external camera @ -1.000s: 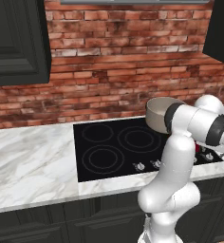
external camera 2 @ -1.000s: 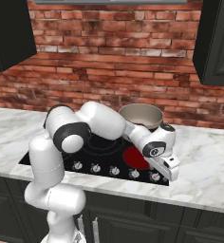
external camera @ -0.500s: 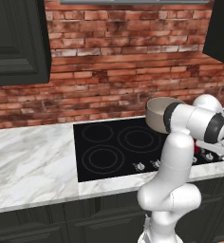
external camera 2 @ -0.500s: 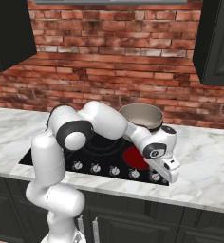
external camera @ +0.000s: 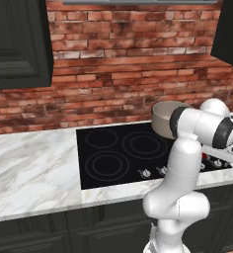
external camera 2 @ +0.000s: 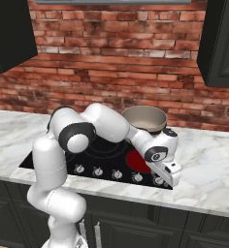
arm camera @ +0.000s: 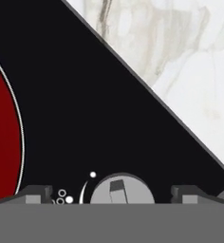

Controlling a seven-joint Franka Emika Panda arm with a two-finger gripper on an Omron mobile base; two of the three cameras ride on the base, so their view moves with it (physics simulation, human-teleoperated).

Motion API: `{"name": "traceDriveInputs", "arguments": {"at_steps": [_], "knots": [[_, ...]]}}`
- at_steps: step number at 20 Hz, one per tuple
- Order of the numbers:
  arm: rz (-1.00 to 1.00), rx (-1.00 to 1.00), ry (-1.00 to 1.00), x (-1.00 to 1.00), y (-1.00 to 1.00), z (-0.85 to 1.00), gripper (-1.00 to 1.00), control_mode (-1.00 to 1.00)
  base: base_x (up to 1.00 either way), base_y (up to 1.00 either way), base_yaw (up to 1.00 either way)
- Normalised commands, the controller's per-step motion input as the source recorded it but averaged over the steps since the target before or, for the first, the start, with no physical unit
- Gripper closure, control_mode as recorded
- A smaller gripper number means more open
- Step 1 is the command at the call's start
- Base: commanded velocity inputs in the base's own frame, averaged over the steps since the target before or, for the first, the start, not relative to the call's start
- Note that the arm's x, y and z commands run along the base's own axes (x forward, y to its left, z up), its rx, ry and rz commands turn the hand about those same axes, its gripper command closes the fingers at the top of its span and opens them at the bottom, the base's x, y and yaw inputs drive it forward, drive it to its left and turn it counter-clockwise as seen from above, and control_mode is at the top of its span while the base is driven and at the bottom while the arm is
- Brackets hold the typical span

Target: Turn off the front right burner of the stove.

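Front right burner (external camera 2: 138,160) lit: solid red disc on the stove (external camera 2: 48,157), at the glass's 4 o'clock corner in the right base view, partly covered by the forearm. In the hand view the same burner (arm camera: 4,137) fills the 9 o'clock edge as a dark red arc with a thin pale rim.

Knob (arm camera: 122,189) sits at 6 o'clock in the hand view, round and grey with a raised rectangular grip, small white dial marks just to its 9 o'clock side. Gripper (arm camera: 115,195) straddles this knob: one dark fingertip at 7 o'clock, the other at 5 o'clock, each standing apart from the knob rim. Jaws set wide; nothing held.

Right base view: gripper (external camera 2: 167,178) is down at the stove's front edge, over the rightmost of the silver knobs (external camera 2: 116,174) in the front row.

Steel pot (external camera 2: 144,119) stands behind the red burner, toward 12 o'clock, on the back right zone. In the left base view the pot (external camera: 162,118) shows beside the arm's elbow.

White marble desk (arm camera: 180,61) borders the glass toward 1 o'clock in the hand view. Brick wall (external camera 2: 116,72) behind; dark cabinets (external camera: 17,42) above.
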Motion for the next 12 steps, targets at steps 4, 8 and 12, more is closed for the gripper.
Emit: {"name": "traceDriveInputs", "arguments": {"at_steps": [4, 8, 12], "knots": [[0.00, 0.00, 0.00, 0.00, 0.00, -0.09, -1.00, -1.00, 0.00, 0.00, 0.00], [0.00, 0.00, 0.00, 0.00, 0.00, -0.01, -1.00, -1.00, 0.00, 0.00, 0.00], [0.00, 0.00, 0.00, 0.00, 0.00, 0.00, 1.00, -1.00, 0.00, 0.00, 0.00]]}}
